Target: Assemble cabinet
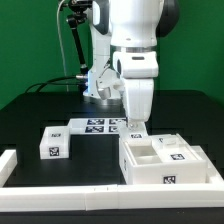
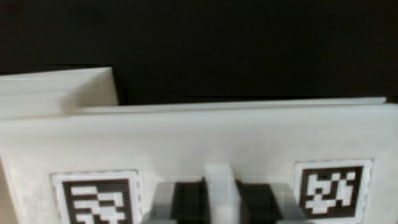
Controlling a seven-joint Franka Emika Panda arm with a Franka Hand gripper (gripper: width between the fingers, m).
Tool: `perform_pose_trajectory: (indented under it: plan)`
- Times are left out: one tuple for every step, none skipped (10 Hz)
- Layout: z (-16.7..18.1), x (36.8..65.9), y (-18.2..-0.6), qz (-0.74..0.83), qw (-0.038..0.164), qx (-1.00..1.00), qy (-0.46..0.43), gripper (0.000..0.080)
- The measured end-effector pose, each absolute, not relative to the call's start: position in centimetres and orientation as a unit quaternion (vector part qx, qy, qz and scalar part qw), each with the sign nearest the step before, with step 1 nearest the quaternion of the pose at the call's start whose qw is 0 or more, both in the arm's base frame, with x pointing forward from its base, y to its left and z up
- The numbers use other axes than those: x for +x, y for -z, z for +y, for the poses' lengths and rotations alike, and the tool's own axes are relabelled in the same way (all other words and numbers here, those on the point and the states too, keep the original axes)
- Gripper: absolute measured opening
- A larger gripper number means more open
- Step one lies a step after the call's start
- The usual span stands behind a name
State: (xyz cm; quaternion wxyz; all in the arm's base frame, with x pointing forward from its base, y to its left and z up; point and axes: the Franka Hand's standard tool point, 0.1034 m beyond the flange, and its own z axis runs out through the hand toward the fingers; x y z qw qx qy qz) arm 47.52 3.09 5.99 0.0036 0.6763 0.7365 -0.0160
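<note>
The cabinet (image 1: 170, 162) is a large white hollow box with tags, lying open side up on the black table at the exterior view's right. My gripper (image 1: 133, 127) points straight down at its far left corner. In the wrist view white parts fill the lower half of the frame, with a tag on each side. My gripper (image 2: 215, 200) has a dark finger on each side of the thin white handle of a separate tagged part. The jaws are closed on that handle. A white part with a tag (image 1: 176, 150) lies inside the box.
A small white tagged block (image 1: 52, 146) lies at the exterior view's left. The marker board (image 1: 98, 125) lies behind it. White border rails run along the front (image 1: 90, 196) and the left (image 1: 8, 164). Another white piece (image 2: 54, 90) shows beyond the cabinet.
</note>
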Motion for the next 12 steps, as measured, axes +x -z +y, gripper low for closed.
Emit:
perform_pose_trajectory:
  plan:
    - [3.1,47.5,-6.0,0.736,0.004,0.677,0.016,0.0068]
    - [3.1,47.5,-6.0,0.736,0.004,0.677,0.016,0.0068]
    - [3.1,47.5,-6.0,0.736,0.004,0.677,0.016,0.0068]
    - [3.1,47.6,-5.9,0.736,0.003,0.677,0.016,0.0068]
    - [3.1,48.4,-5.9,0.736,0.005,0.677,0.012,0.0068]
    - [3.2,49.5,-6.0,0.735,0.006,0.678,0.011,0.0068]
    - [3.2,50.7,-6.0,0.734,0.009,0.679,0.007,0.0068]
    - [3.3,51.2,-6.1,0.734,0.01,0.679,0.005,0.0068]
    - [3.5,51.9,-6.1,0.733,0.011,0.68,0.002,0.0068]
    - [3.6,52.7,-6.1,0.733,0.013,0.68,-0.001,0.0068]
    - [3.7,53.6,-6.1,0.733,0.016,0.68,-0.006,0.0068]
    - [3.8,54.4,-6.1,0.732,0.018,0.681,-0.01,0.0068]
